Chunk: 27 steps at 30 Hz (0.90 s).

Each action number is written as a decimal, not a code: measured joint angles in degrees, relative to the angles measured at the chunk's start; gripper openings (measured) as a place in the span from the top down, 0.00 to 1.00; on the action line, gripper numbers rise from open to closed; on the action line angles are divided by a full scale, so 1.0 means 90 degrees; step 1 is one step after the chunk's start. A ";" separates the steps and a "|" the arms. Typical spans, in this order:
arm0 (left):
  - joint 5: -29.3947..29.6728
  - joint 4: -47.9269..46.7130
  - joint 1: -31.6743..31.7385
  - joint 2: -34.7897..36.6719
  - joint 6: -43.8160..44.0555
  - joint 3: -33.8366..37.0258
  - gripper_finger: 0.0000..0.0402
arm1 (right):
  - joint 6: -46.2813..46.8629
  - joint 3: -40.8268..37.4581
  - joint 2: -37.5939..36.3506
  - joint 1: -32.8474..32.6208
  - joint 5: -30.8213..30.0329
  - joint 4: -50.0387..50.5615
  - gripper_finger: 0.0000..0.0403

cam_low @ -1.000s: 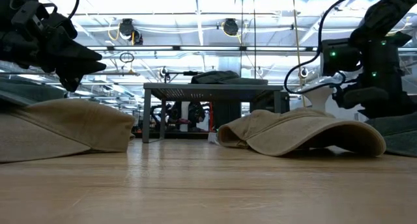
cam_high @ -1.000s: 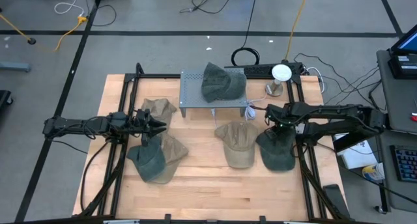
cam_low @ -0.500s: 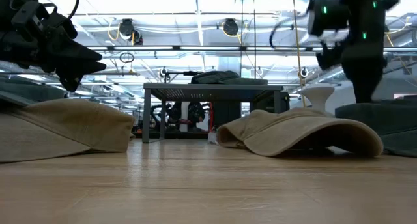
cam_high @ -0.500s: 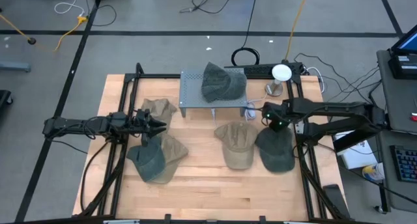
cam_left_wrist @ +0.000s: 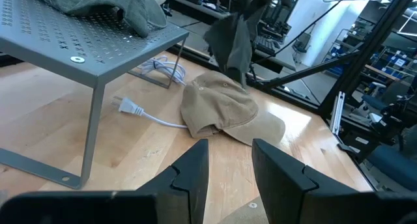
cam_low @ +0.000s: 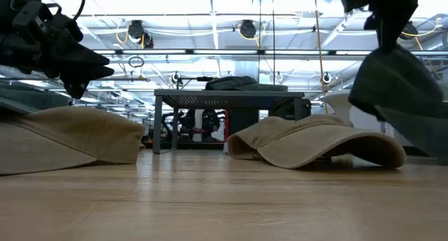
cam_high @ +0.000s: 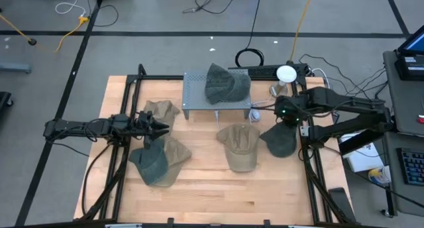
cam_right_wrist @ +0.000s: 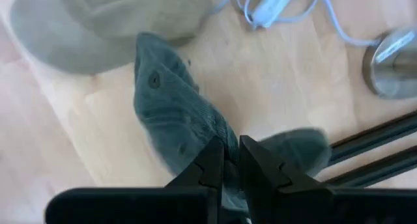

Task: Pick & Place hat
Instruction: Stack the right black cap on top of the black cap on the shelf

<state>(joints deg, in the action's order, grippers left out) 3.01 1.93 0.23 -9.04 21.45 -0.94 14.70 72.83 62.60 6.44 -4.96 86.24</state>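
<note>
Hat in dark green (cam_high: 281, 140) is up off the tabletop (cam_high: 212, 195), pinched at its crown by the right end effector (cam_high: 286, 115), whose fingers (cam_right_wrist: 215, 160) are drawn together on a fold of the fabric, and the cloth is seen hanging limp below the grip in the low view, brim end lowest and apparently clear of the wood; in the right wrist view the hat dangles straight away from the fingertips over bare tabletop, with a tan hat (cam_high: 240, 146) just beside it and a white cable (cam_right_wrist: 273, 9) further off. The step in hand is judged to be the carry toward a drop spot, most likely the perforated grey stand (cam_high: 195, 89), where another green hat (cam_high: 225, 82) is already resting. For that to be done well, more height is wanted first, so the trailing brim is not dragged across the tan hat or caught on the stand's edge; the grip is only on a thin pinch of cloth, so a smooth, unhurried swing is called for, and release is best held until the hat is settled over the stand. The left end effector (cam_high: 156, 127) is parked above the hats on the left side, fingers partly apart, nothing held
</note>
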 joint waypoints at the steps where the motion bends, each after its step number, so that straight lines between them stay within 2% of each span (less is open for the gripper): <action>1: 0.0001 0.0000 -0.0002 0.0000 0.0000 0.0001 0.70 | -0.0103 0.0140 0.0014 -0.0049 -0.0001 0.0101 0.94; 9: 0.0002 0.0000 -0.0002 -0.0002 0.0000 -0.0001 0.70 | -0.0887 0.1099 0.0119 -0.0357 0.0025 0.0420 0.94; 15: 0.0000 0.0000 -0.0002 -0.0001 0.0000 0.0000 0.70 | -0.1715 0.1893 0.0513 -0.0399 -0.0015 0.0424 0.94; 22: 0.0001 0.0000 -0.0001 0.0000 0.0000 0.0000 0.70 | -0.3269 0.3232 0.1429 -0.0396 -0.0804 0.0415 0.94; 27: -0.0001 0.0000 -0.0002 0.0001 0.0000 0.0001 0.70 | -0.4540 0.4143 0.2069 -0.0265 -0.1623 0.0405 0.94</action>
<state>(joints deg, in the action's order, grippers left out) 3.01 1.93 0.21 -9.04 21.45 -0.93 -26.16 110.12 81.22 4.06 -19.57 89.89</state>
